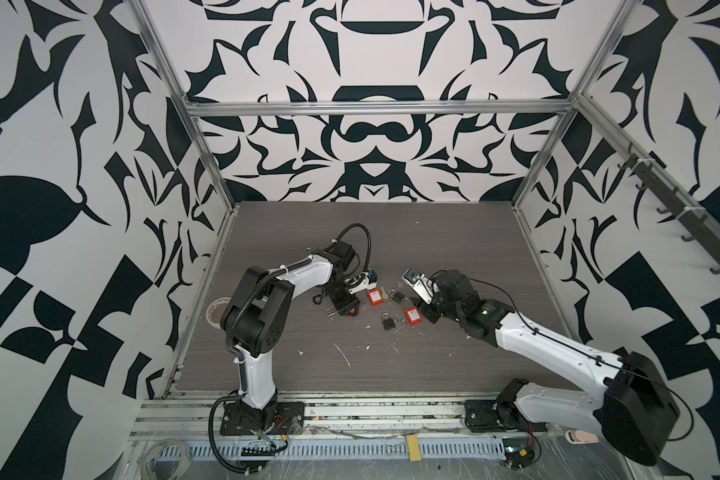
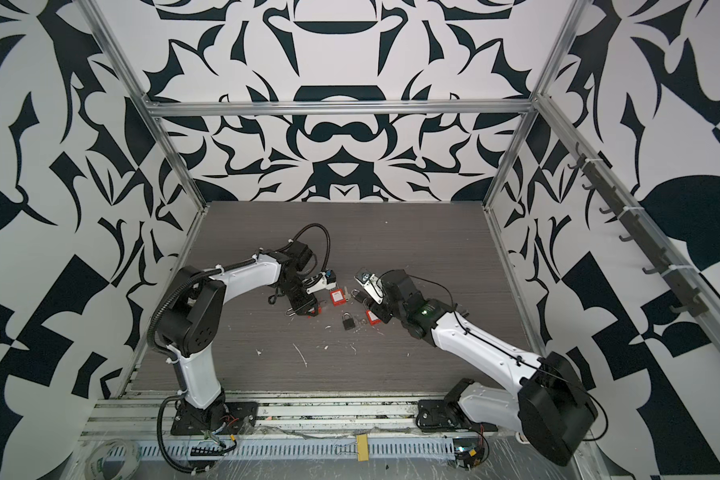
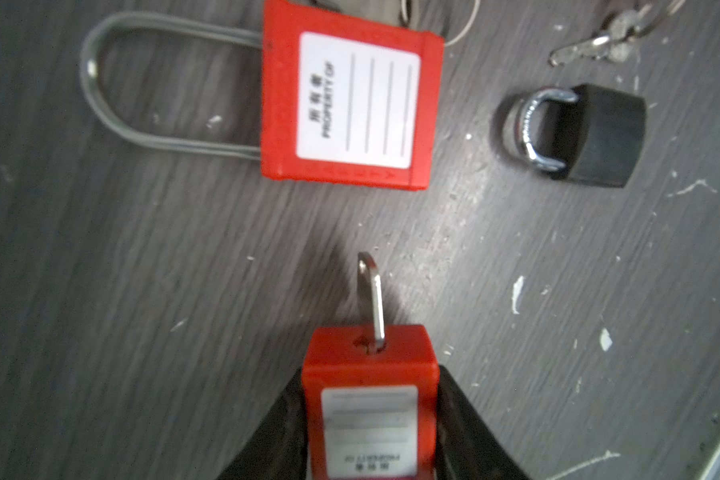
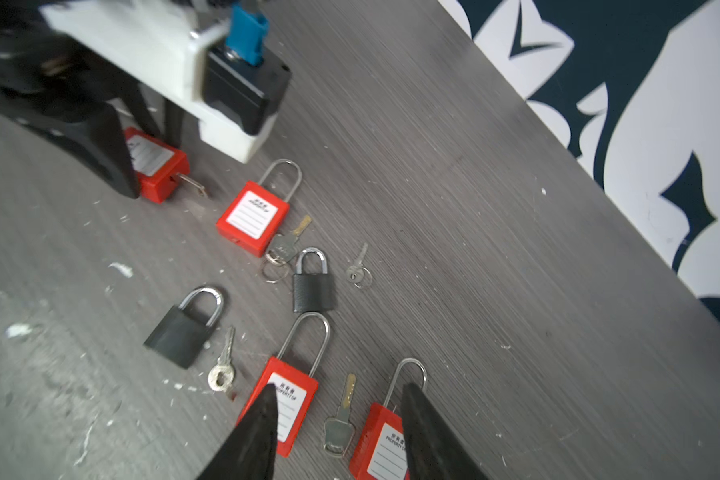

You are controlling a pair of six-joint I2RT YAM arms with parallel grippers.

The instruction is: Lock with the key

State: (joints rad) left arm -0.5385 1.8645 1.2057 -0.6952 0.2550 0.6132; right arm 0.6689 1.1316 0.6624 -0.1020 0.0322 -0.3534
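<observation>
Red safety padlock (image 3: pixel 370 361) lies on the tabletop (image 1: pixel 391 241), clamped across its body by the left end effector (image 3: pixel 371 374); in both top views its shackle (image 1: pixel 328 312) points to 9 o'clock. Only the wrist views show the key (image 3: pixel 371 299) seated in its base, along that axis. Right end effector (image 4: pixel 338 388) hovers wide and empty at its 3 o'clock.

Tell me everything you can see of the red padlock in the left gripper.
The red padlock has a boxy, plastic-looking body with a white label reading PROPERTY OF. A silver key sticks out of the keyhole in its end face. The left gripper's black fingers press both sides. Its metal shackle shows in a top view, pointing the opposite way. It sits low over the grey table; whether it rests on it is unclear.
</observation>
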